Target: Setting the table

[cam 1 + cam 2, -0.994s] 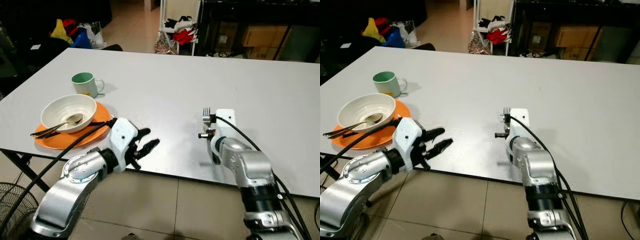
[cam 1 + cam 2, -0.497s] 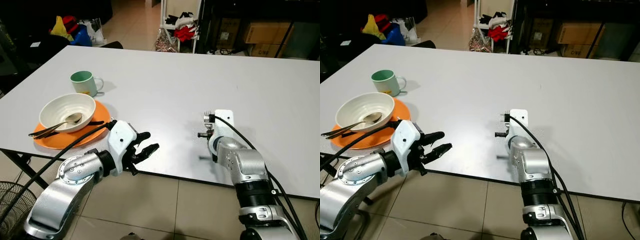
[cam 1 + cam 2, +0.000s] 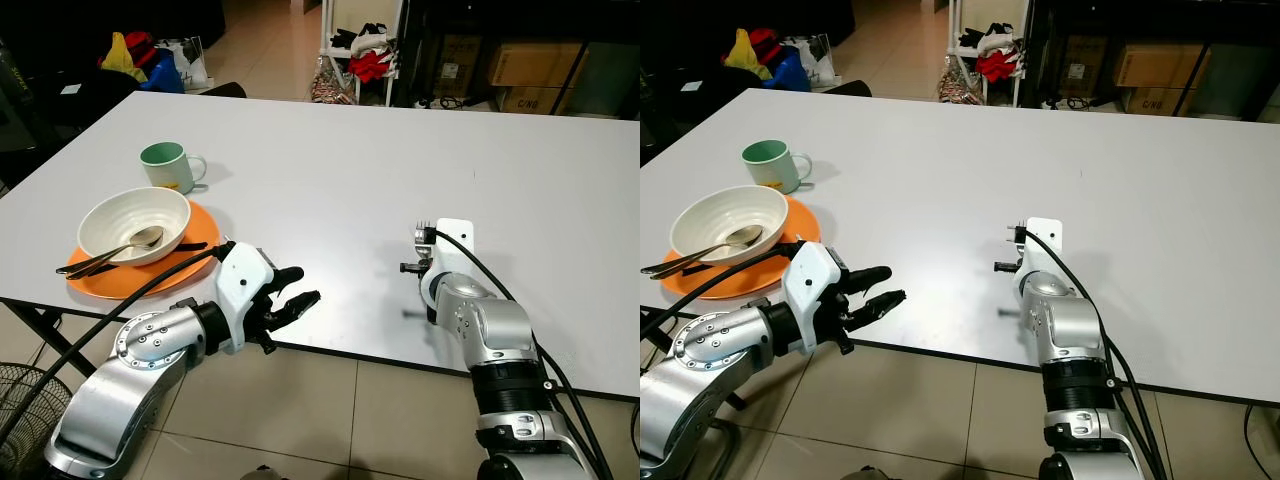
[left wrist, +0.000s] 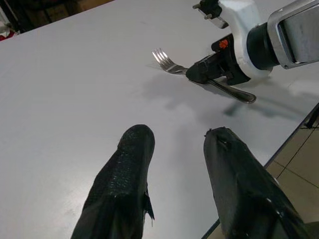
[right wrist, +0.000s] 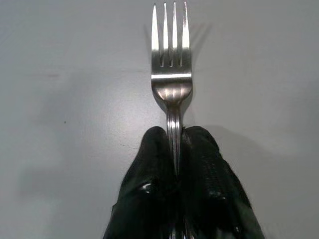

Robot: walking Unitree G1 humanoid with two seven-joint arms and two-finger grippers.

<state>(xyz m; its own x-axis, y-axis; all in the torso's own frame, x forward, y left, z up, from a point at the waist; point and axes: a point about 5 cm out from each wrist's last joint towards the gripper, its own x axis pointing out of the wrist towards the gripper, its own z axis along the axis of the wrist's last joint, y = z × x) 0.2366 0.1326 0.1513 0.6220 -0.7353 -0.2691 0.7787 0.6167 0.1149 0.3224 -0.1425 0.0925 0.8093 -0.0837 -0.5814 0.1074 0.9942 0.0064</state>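
Right gripper (image 5: pixel 175 144) pinched tight on the fork (image 5: pixel 172 74), tines poking out ahead, low over the table (image 3: pixel 330 170) at center-right. Left gripper (image 3: pixel 290 300) spread apart, empty, hovering at the near edge, lower left.

- Fork (image 5: pixel 171 84): plain shiny silver.
- Right tool (image 5: pixel 175 137) and left tool (image 4: pixel 174 144): black fingers, on silver arms.
- Table (image 3: pixel 330 170): plain pale grey-white.
- Bowl (image 3: pixel 135 222): white.
- Plate (image 3: pixel 195 235): orange.
- Mug (image 3: pixel 166 167): green.
- Floor (image 3: pixel 330 420): beige tiles.
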